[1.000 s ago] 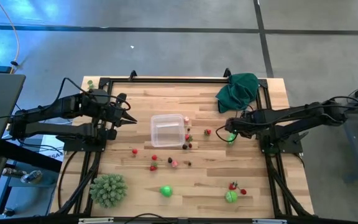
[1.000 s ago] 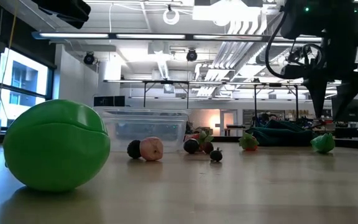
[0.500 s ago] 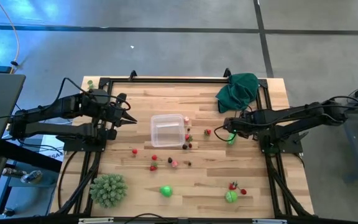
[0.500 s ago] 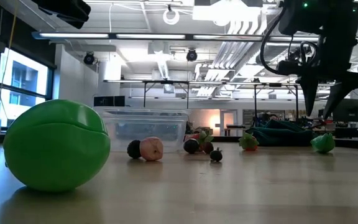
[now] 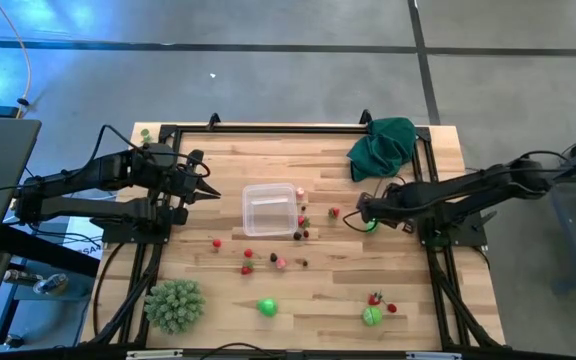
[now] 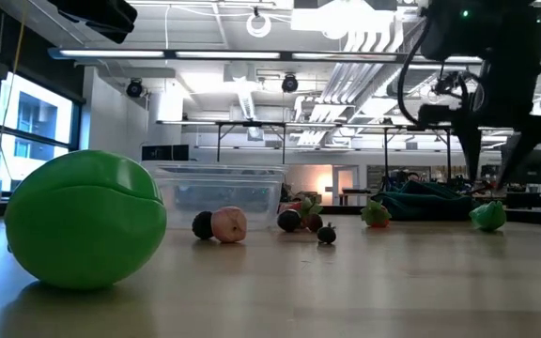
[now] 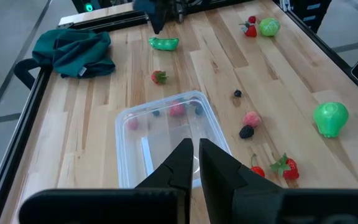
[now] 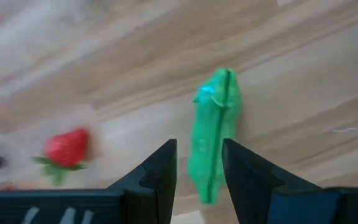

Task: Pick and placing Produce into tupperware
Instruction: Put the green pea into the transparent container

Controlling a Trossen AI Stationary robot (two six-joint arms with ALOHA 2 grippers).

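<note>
A: What sits around the tupperware (image 5: 269, 211), centre frame?
B: One dark cloth (image 5: 382, 143) upper right; one spiky ball (image 5: 175, 304) lower left; produce scattered below and right.
A: Grippers?
B: Right gripper (image 5: 364, 213) parted over a green pod (image 8: 215, 132); left gripper (image 5: 212, 193) closed, left of the tupperware.

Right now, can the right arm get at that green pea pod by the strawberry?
Probably yes. The right tool is open and sits directly over the green pea pod, one finger on each side, with nothing between them. The strawberry lies clear to one side.
</note>
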